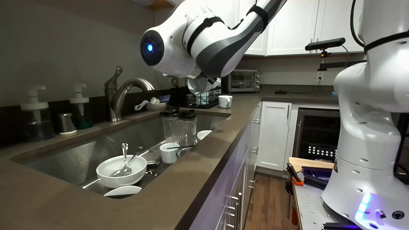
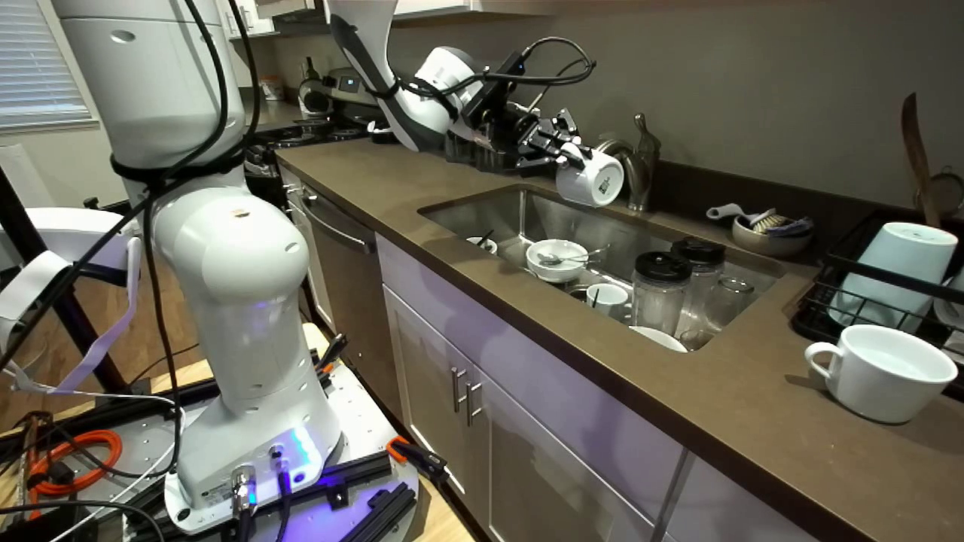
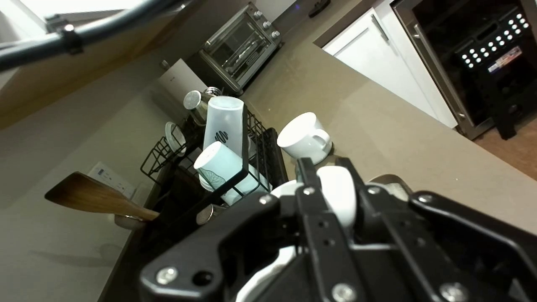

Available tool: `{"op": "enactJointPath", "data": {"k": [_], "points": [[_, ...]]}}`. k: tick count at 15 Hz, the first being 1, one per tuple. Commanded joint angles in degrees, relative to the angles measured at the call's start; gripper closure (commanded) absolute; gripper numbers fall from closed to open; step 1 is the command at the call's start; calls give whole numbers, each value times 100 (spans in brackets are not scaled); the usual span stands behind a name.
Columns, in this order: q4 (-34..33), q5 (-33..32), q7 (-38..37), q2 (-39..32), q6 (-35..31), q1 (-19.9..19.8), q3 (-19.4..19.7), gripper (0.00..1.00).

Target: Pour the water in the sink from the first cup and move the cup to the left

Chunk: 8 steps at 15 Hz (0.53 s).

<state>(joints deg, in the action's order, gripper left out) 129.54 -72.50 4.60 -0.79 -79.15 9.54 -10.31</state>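
Up above the sink (image 1: 140,137), the white cup (image 2: 590,182) is tipped over on its side. The fingers (image 3: 312,205) are pinched on it, with just a small gap between them. So picking it up is done, and tipping it looks done too. I can't see any water coming out, so I can't tell if it's all gone. I think moving it left is yet to do.

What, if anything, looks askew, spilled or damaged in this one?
The held white cup stands out: the gripper holds it tipped well over, its bottom showing in an exterior view. Odd for a cup, but it likely fits pouring into the sink. I see no spill or damage.
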Motion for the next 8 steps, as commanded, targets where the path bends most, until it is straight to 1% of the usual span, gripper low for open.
{"op": "enactJointPath", "data": {"k": [1,2,5,8], "points": [[-5,4,0,-5,7,14,10,84],[-5,4,0,-5,7,14,10,96],[85,176,146,93,-453,-18,35,96],[184,405,282,208,-1078,-48,85,96]]}}
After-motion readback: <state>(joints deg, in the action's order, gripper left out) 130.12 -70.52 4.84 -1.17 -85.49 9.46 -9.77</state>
